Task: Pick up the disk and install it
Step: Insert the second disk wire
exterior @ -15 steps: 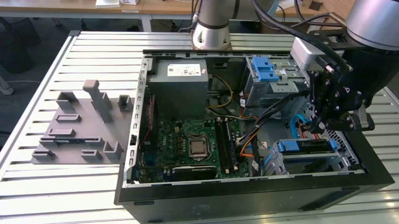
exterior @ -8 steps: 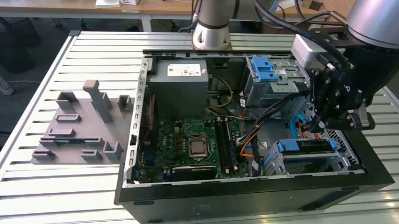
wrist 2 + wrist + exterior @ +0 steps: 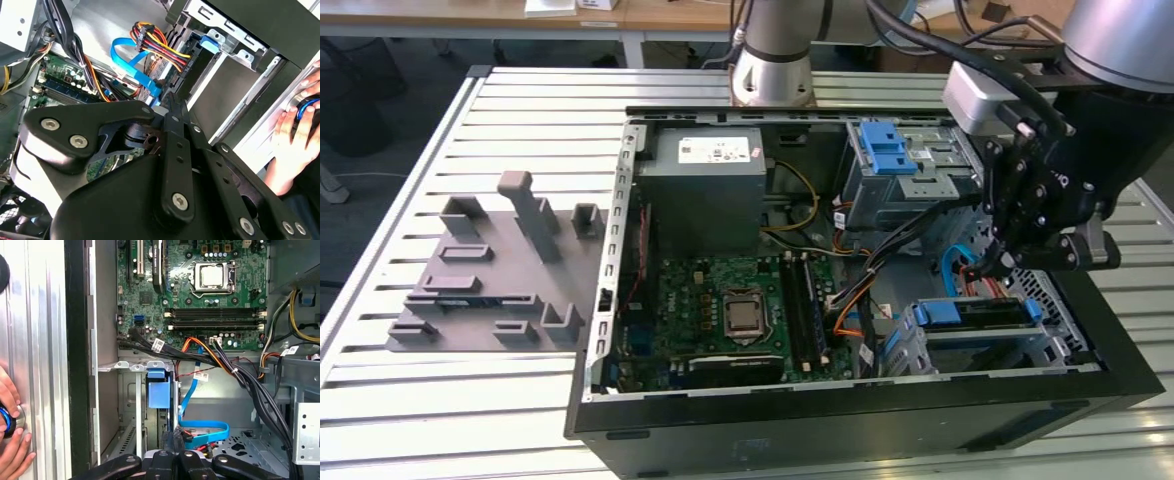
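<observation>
The disk [image 3: 973, 314] stands on edge in the lower drive cage at the exterior view's right side of the open computer case, its blue plastic bracket facing up. In the first wrist view, the blue bracket of the disk [image 3: 159, 391] sits inside the metal bay. My gripper [image 3: 987, 266] hangs just above and behind the disk, inside the case. Its two black fingers are pressed together with nothing between them, seen as the gripper [image 3: 173, 439] in the first wrist view and the gripper [image 3: 169, 100] in the second. A blue data cable [image 3: 207, 431] loops near the tips.
A grey power supply box [image 3: 707, 190] and the green motherboard [image 3: 734, 310] fill the case. An upper cage [image 3: 897, 152] carries another blue bracket. A grey slotted tray [image 3: 494, 270] sits at the exterior view's left. A person's hand [image 3: 10, 445] rests on the table beside the case.
</observation>
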Controlling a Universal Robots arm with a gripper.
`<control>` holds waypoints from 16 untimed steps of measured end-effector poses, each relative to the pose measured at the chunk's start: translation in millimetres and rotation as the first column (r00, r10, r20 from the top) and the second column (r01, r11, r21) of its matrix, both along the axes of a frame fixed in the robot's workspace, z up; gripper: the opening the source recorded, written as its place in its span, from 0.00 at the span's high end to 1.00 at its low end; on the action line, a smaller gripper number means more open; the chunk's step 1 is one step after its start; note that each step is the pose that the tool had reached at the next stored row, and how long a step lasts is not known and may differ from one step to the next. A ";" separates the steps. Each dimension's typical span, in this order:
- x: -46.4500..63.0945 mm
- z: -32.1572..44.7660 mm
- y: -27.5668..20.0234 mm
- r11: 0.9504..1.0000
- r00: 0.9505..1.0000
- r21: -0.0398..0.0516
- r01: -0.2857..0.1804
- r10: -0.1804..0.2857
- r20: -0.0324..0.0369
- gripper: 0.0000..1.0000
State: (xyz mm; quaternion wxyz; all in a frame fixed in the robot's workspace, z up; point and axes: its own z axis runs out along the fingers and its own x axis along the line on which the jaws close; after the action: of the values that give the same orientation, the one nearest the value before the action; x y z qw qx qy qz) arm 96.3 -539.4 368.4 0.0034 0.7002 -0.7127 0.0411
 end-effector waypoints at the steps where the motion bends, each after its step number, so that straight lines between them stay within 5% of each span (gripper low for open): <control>1: -0.1 0.5 0.4 1.000 1.000 0.000 0.001 -0.001 0.000 0.89; 14: -0.9 0.3 10.5 1.000 1.000 -0.002 0.006 -0.006 0.000 0.89; 16: -1.4 -0.4 11.1 1.000 1.000 -0.004 0.007 -0.007 0.000 0.82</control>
State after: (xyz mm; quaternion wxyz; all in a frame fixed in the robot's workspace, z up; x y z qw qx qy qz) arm 95.0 -528.3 368.0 0.0051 0.6979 -0.7149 0.0427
